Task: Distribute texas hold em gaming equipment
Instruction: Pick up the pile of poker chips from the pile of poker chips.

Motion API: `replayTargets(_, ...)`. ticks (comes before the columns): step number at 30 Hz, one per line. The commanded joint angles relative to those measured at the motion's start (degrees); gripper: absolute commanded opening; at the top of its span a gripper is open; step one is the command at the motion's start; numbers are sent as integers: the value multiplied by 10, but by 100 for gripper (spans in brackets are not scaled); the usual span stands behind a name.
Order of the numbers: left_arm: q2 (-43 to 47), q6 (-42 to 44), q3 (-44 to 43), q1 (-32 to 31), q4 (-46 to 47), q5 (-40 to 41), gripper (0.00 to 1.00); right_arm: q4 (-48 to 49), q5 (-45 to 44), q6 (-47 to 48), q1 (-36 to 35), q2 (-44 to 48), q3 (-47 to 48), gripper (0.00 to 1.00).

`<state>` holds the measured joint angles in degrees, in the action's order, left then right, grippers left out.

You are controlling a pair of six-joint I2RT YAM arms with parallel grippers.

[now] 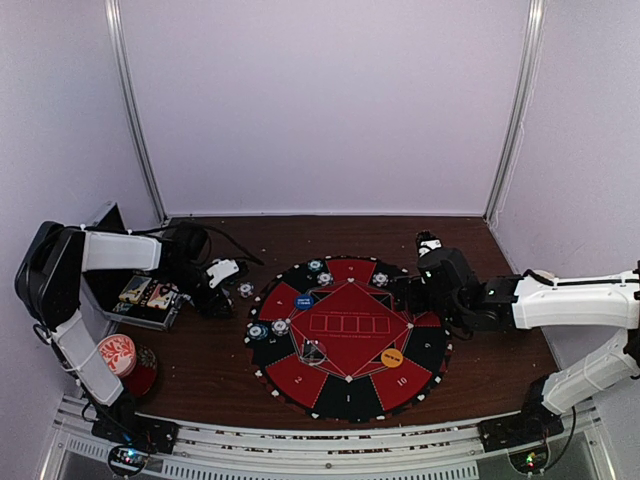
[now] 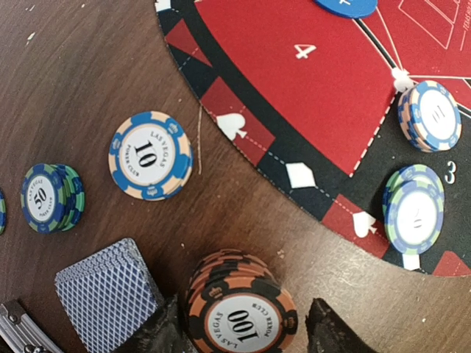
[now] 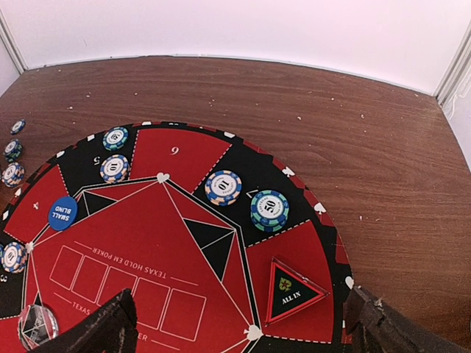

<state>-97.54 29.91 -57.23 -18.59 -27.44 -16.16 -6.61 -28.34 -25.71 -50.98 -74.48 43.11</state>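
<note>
A stack of orange-and-black "100" poker chips stands on the wood just off the mat. My left gripper brackets it. The left finger is against the stack and a gap shows at the right finger. A grey-blue card deck, a "50" stack and a "10" stack lie nearby. My right gripper hangs wide open over the mat, holding nothing. Chips and the blue button sit on the mat; the orange button lies near its front right.
A black triangular "ALL IN" marker lies on a red wedge under my right gripper. An open case sits at the table's left, with a red-and-white patterned disc in front of it. White walls close the back and sides.
</note>
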Motion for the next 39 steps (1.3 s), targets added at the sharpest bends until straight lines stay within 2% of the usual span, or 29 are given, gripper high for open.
replayTargets(1, 4, 5, -9, -2, 0, -19, 56, 0, -11, 0, -3, -1, 1, 100)
replayTargets(8, 6, 7, -8, -4, 0, -25, 54, 0, -11, 1, -4, -2, 1, 100)
replayTargets(16, 7, 8, -7, -5, 0, -22, 40, -1, -11, 1, -3, -2, 2, 100)
replayTargets(22, 10, 6, -8, -6, 1, -13, 25, -1, -10, 1, -4, -3, 1, 100)
replayTargets(25, 23, 2, -6, -6, 7, -7, 21, -1, -10, 2, -4, -4, 2, 100)
replayTargets(34, 73, -4, 6, -6, 23, 5, 19, -1, -12, 2, -4, -6, 2, 100)
replayTargets(39, 101, 26, 19, -14, 13, -31, 17, 0, -13, 2, -3, -8, 1, 100)
